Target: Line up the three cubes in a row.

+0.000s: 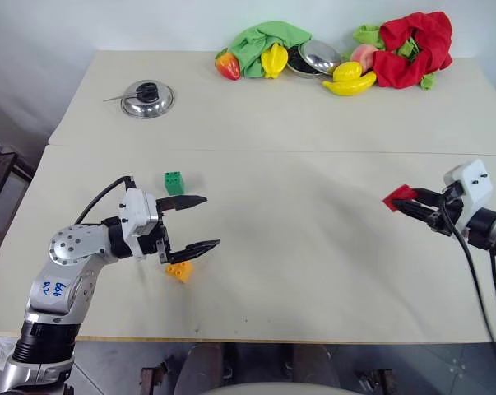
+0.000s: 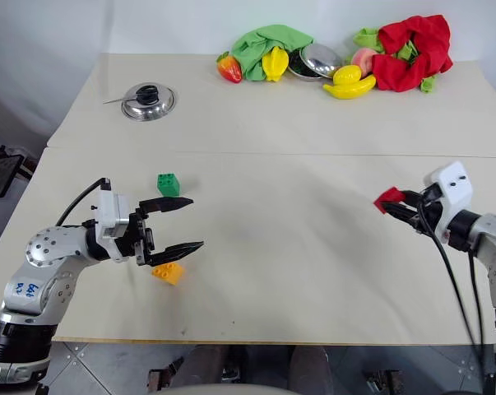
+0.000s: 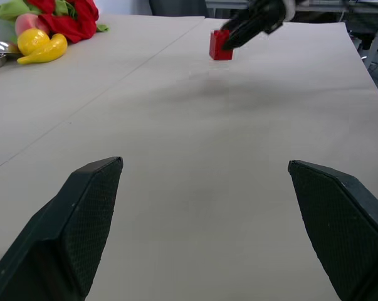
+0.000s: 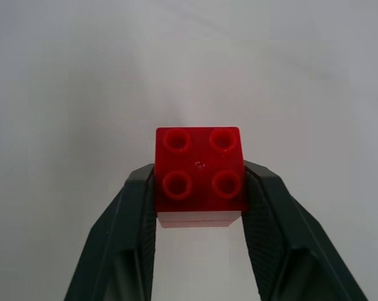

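R gripper point(image 4: 200, 188) pinches red cube point(image 4: 200, 169) between its fingers, studs facing the wrist cam, lifted off the table point(image 1: 313, 263) near the right edge. L gripper point(image 1: 197, 222) spread wide, nothing in it, near the front-left corner. Green cube point(image 1: 174, 183) sits just beyond its far finger; yellow cube point(image 1: 180, 271) tilted, under/just beside the near finger. Red is well apart from the other 2. Pot lid point(image 1: 147, 99) by far-left edge; toy fruit + cloths point(image 1: 412, 45) along far edge.

The left claw point(image 1: 195, 222) partly hides the orange-yellow cube point(image 1: 182, 272) beneath its lower finger.
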Controlling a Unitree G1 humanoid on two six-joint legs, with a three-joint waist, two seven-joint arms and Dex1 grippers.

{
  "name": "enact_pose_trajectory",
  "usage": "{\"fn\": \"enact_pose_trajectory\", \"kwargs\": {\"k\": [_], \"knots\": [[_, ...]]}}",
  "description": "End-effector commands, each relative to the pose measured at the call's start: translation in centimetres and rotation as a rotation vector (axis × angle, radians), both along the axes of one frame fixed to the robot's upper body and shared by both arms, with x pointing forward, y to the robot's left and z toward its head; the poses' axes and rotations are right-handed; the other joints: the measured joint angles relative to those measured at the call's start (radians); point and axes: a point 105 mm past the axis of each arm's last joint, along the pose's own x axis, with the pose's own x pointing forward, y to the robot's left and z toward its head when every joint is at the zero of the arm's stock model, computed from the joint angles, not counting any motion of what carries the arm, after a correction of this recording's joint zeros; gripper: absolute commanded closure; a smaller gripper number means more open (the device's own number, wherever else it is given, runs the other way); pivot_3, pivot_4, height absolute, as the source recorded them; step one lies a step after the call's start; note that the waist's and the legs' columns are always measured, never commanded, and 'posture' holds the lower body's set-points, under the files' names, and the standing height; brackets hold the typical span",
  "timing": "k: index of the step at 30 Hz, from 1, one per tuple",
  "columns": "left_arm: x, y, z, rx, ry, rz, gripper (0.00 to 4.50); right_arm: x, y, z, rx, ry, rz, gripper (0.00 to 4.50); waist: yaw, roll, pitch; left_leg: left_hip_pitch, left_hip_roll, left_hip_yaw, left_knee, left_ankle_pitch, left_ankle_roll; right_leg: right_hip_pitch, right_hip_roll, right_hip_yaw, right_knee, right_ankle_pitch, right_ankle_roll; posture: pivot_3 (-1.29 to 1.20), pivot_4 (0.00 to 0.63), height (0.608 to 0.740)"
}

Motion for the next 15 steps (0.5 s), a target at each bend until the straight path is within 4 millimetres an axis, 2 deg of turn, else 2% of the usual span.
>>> {"fn": "enact_pose_trajectory", "kwargs": {"k": [1,4,6,8,11,15], "knots": [[0.0,0.1,0.9,0.002,-0.043,-0.007,0.0,-1.1,2.0,-0.2,-0.085,0.067,0.288,3.03,-0.001,-0.001,0.0,0.0,0.0,0.0,0.001,0.0,0.0,0.0,0.0,0.0,0.0,0.0,0.0,0.0,0.15,0.74],[0.1,-0.1,1.0,0.001,-0.042,-0.012,0.0,-1.5,3.1,-1.2,-0.156,0.155,0.468,3.03,-0.001,-0.001,0.0,0.0,0.0,0.0,0.001,0.0,0.0,0.0,0.0,0.0,0.0,0.0,0.0,0.0,0.15,0.74],[0.0,0.0,1.0,0.002,-0.042,-0.014,0.0,-1.6,3.7,-1.3,-0.145,0.151,0.551,3.03,0.0,-0.001,0.0,0.0,0.001,0.0,0.001,0.0,0.0,0.0,0.0,0.0,0.0,0.0,0.0,0.0,0.15,0.74],[0.0,0.2,1.1,0.007,-0.04,-0.011,0.0,-1.4,4.3,-1.4,-0.117,0.149,0.59,3.03,0.001,-0.001,0.0,-0.001,0.0,-0.001,0.001,0.0,0.0,0.0,0.0,-0.001,0.0,0.0,0.0,0.0,0.15,0.74],[0.0,0.5,1.1,0.01,-0.039,-0.001,0.0,-1.1,5.0,-2.7,-0.183,0.134,0.649,3.03,0.0,-0.001,0.0,-0.001,0.0,-0.002,0.001,0.0,0.0,0.0,-0.001,-0.001,0.0,0.0,0.0,0.0,0.15,0.74],[-0.1,0.6,1.2,0.011,-0.04,0.004,0.0,-0.4,5.7,-3.1,-0.184,0.107,0.679,3.03,-0.002,-0.001,0.0,-0.001,0.0,-0.001,0.001,0.0,0.0,0.0,0.0,-0.001,0.0,0.0,0.0,0.0,0.15,0.74]]}}
